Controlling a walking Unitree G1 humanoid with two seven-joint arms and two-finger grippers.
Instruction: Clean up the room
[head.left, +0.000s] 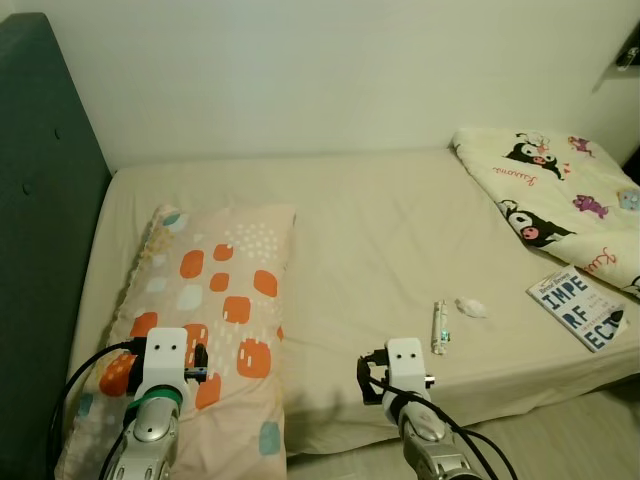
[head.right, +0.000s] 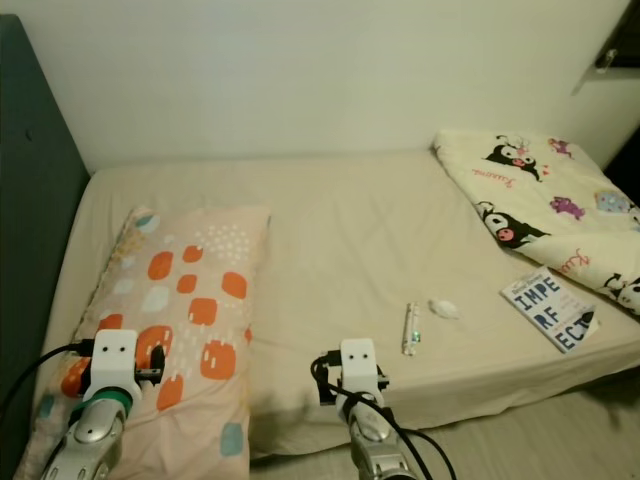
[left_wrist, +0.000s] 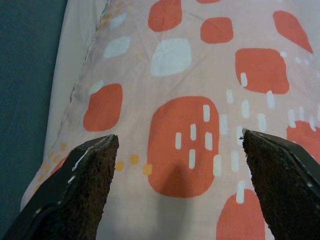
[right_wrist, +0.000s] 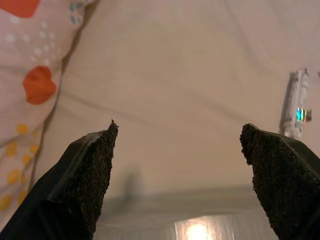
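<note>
beige sheeted bed (head.left: 380, 230) carries an orange-spotted pillow (head.left: 215, 300), slim white tube (head.left: 439, 327) and black-lettered book (head.left: 582, 308) from the head view, while wrist views show left gripper (left_wrist: 180, 165) and right gripper (right_wrist: 180, 160) spread empty, so a low reach may snag sheet.

- One bed (head.left: 380, 230).
- One pillow (head.left: 215, 300), with orange and white patches.
- One blanket (head.left: 560, 195), cartoon-printed.
- One book (head.left: 580, 308).
- One tube (head.left: 439, 327).
- One small white wad (head.left: 470, 307).
- Two hands: left hand (left_wrist: 180, 185), right hand (right_wrist: 180, 175).
</note>
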